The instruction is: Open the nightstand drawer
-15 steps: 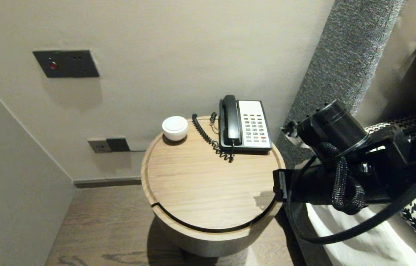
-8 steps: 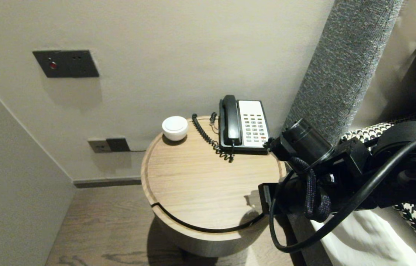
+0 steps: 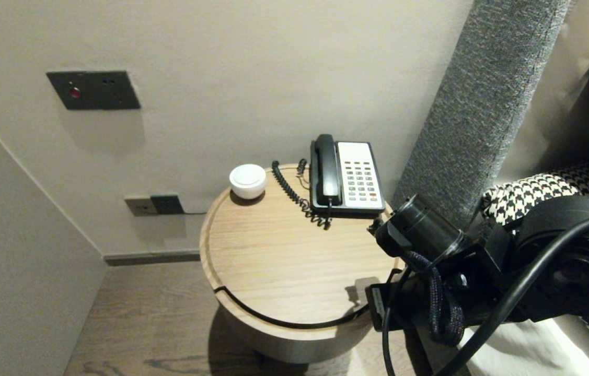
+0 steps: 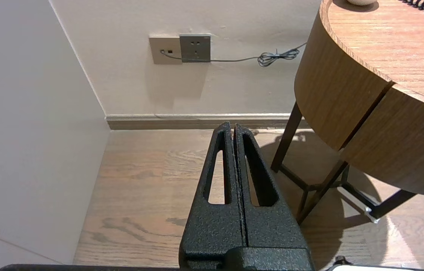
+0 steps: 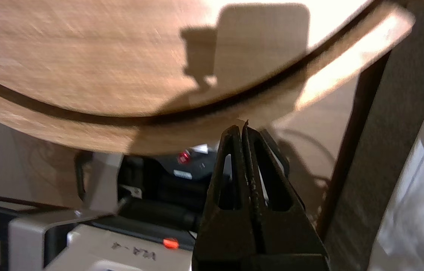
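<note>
Wooden table (image 3: pixel 273 261) carries the telephone (image 3: pixel 347 177) at its far edge. Right gripper (image 5: pixel 242 130), fingers pressed together and empty, hangs by the table's near right rim, perhaps slightly above it; the view is blurred. Any move here should spare the rim. Left gripper (image 4: pixel 233 128), closed too, is parked beside the table at about tabletop height.

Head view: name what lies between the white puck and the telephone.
The coiled cord lies there on the table, shown in the head view.

Beige walls (image 3: pixel 231 57), dark wood floor (image 3: pixel 142 324), grey upholstered headboard panel (image 3: pixel 474 104)
</note>
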